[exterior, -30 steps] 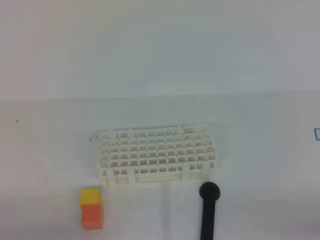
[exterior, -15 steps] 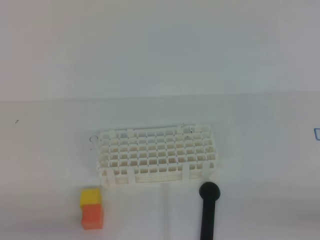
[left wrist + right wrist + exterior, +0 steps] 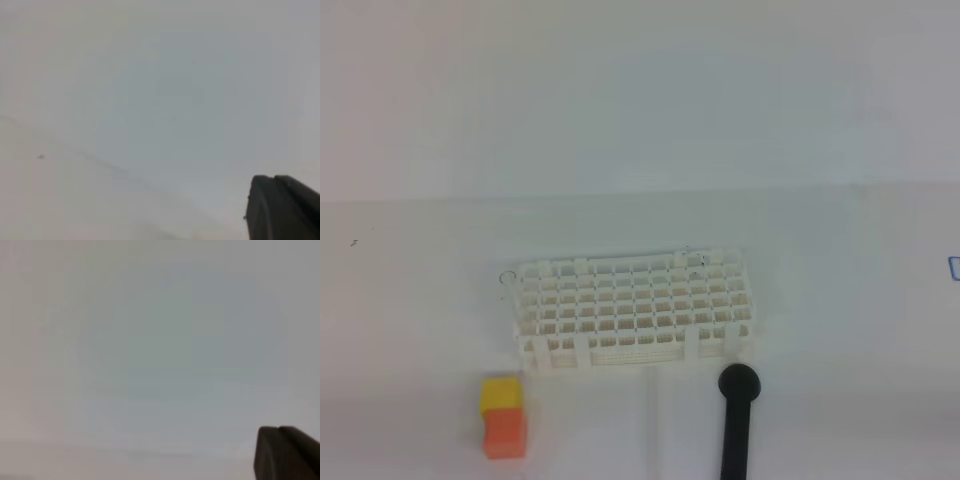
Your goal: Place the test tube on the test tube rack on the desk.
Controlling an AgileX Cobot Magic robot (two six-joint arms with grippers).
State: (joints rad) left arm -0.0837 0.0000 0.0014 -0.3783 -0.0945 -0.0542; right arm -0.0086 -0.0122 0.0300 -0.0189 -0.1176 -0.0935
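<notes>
Nothing has shifted over the last moment. The test tube rack (image 3: 632, 312) sits where it sat on the worktop (image 3: 840, 300), and the yellow-and-orange block (image 3: 504, 417) and the black rod (image 3: 738, 420) have not moved either. I judge from this that the task is not yet started: no hole in the rack shows a tube standing in it, and neither of my arms has entered the overhead view.

My left claw (image 3: 275, 182) shows only as dark fingertips pressed together at the lower corner of its own view. It is clenched and empty, with only bare pale surface in front of it. My right claw (image 3: 280, 432) looks the same: tips together, clenched on nothing and touching nothing I can see.

The test tube (image 3: 652, 420) is hard to make out. I take it to be the faint pair of pale lines on the worktop just in front of the rack, but it is so clear that I cannot be sure. It lies between the block on my left claw's side and the rod on my right claw's side. It is well away from both claws, and neither wrist view shows it. Either claw must spread before it can take the tube.
</notes>
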